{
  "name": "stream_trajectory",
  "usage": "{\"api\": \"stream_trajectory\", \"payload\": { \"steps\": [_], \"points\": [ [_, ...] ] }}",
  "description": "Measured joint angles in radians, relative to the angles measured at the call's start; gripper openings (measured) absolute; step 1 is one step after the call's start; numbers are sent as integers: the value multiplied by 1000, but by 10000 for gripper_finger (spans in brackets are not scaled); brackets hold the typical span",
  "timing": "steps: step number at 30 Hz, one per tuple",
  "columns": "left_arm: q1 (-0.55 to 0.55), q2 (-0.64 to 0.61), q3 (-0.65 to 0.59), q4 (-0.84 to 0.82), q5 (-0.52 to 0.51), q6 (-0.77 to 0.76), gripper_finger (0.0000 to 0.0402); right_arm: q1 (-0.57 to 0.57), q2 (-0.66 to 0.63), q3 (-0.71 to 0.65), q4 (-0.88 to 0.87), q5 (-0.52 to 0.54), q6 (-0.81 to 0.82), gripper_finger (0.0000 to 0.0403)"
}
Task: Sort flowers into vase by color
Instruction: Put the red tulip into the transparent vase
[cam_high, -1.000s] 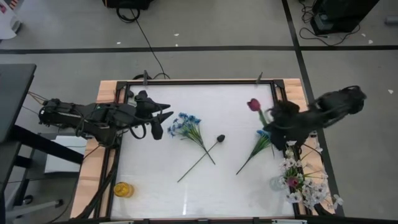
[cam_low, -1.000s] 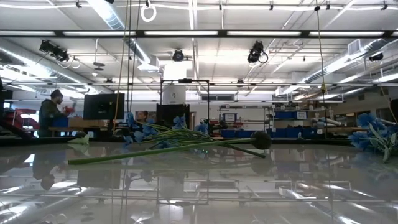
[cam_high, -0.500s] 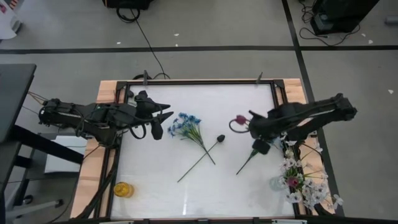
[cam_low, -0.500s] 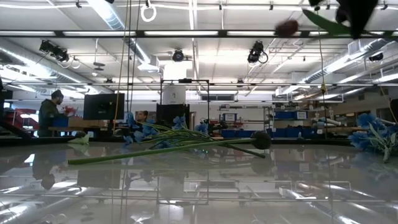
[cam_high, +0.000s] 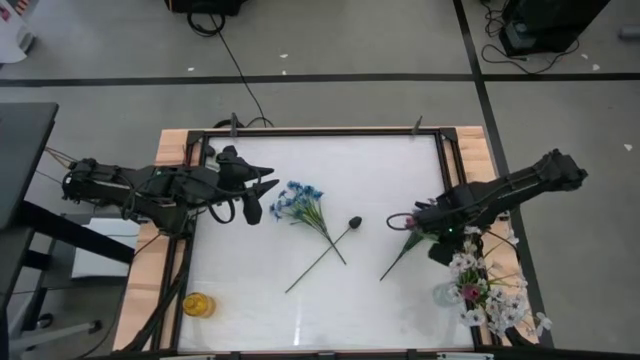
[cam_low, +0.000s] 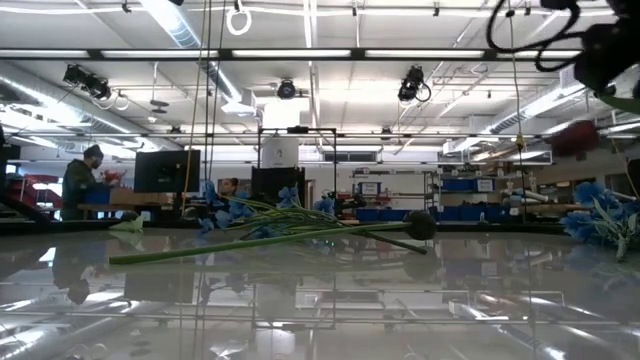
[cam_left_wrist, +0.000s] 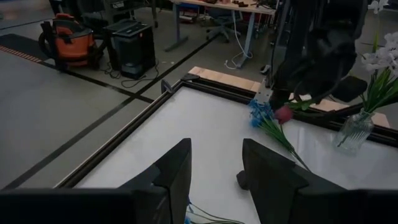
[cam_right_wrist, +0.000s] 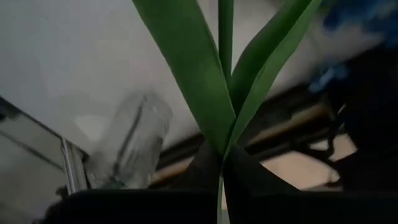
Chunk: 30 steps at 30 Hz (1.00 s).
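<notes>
Red-purple tulip bud (cam_left_wrist: 283, 114) on a green stem with long leaves (cam_right_wrist: 211, 93): carried off the table by the right gripper (cam_high: 432, 222), whose fingers are pinched shut low on the stem. Held by the stem, presumably so the bud stays free and the cut end can be steered into a vase. It hangs just beside the glass vase (cam_high: 450, 295) of white sprays (cam_high: 492, 300), over the blue bunch (cam_high: 422, 226) lying next to that vase.

Glass vase: stands at the table's near right corner, already stocked with white blossoms and one pinkish bloom; it appears again, tilted by the camera angle, in the right wrist view (cam_right_wrist: 127, 152). Whether the tulip belongs in it is a colour question, not settled here.

Yellow vessel (cam_high: 198, 304): a small jar or vase at the corner opposite the glass vase, nothing visible in it.

Loose stock, well apart from the glass vase toward mid-table: a second blue bunch (cam_high: 298, 202) and a blackish bud (cam_high: 354, 222), stems crossed, flat on the white table (cam_high: 300, 320), awaiting pickup.

Left gripper (cam_high: 268, 186): parked beyond that blue bunch, fingers (cam_left_wrist: 171, 174) parted, grasping nothing, idle.
</notes>
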Motion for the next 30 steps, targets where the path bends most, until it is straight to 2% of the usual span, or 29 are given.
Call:
{"api": "stream_trajectory", "payload": {
  "steps": [4,11,14,17,24,30],
  "points": [
    [0,0,0,0,0,0,149,47,-11,-58,4,-79,-19,12],
    [0,0,0,0,0,0,149,161,-10,-115,22,-182,-167,12],
    [0,0,0,0,0,0,149,207,-10,-126,106,-257,-184,12],
    [0,0,0,0,0,0,149,248,-9,-127,184,-286,-192,12],
    [0,0,0,0,0,0,149,275,-9,-128,379,-271,-151,12],
    [0,0,0,0,0,0,149,272,-10,-106,381,-126,-137,12]
  ]
}}
